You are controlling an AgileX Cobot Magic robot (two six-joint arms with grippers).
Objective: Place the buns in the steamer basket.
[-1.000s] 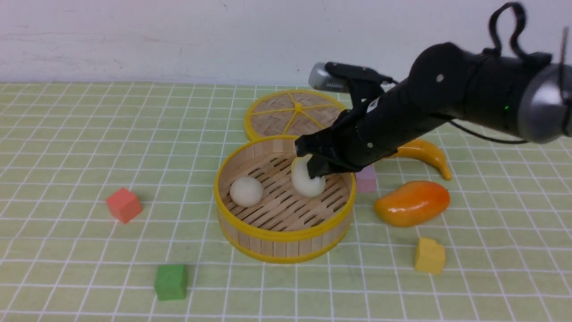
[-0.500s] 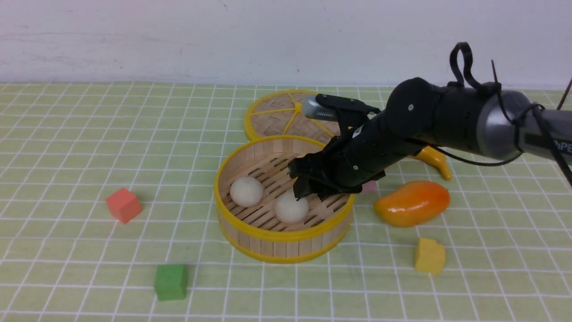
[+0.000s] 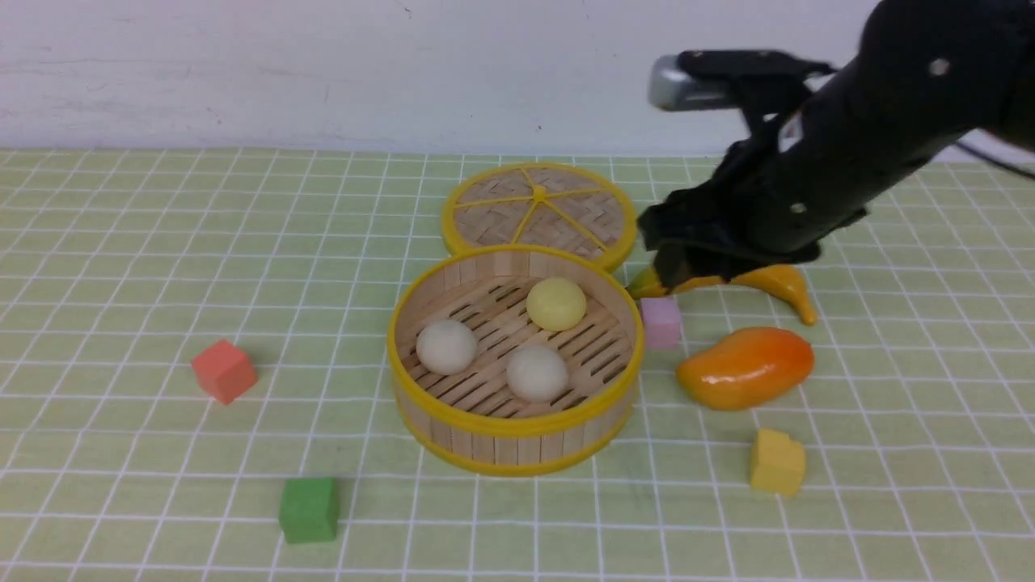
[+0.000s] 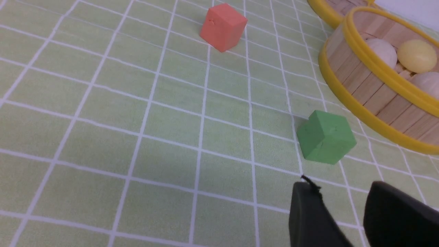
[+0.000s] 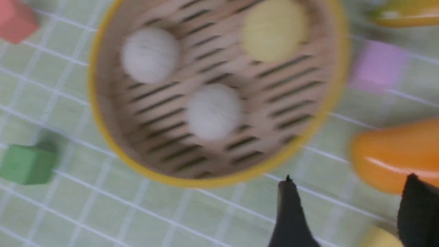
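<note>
The steamer basket (image 3: 517, 427) stands mid-table with all three buns on its slatted floor: an off-white one (image 3: 446, 346) at the left, another off-white one (image 3: 537, 373) toward the front, and a pale yellow one (image 3: 556, 304) at the back right. My right gripper (image 3: 675, 271) hangs open and empty above the table, just right of the basket's back rim. In the right wrist view its gripper (image 5: 349, 185) is spread wide, with the buns (image 5: 213, 110) lying apart from it. My left gripper (image 4: 339, 188) is open with nothing in it, low over the cloth near the green cube (image 4: 325, 140).
A flat woven lid (image 3: 538, 206) lies behind the basket. To the right are a pink cube (image 3: 661, 322), a banana (image 3: 768, 283), a mango (image 3: 745, 368) and a yellow cube (image 3: 777, 462). A red cube (image 3: 224, 370) and the green cube (image 3: 309, 509) sit at the left front.
My right gripper let go of an off-white bun inside the basket, opened, then rose and drew back to the right. The bun settled toward the front, and the yellow bun came into view.
</note>
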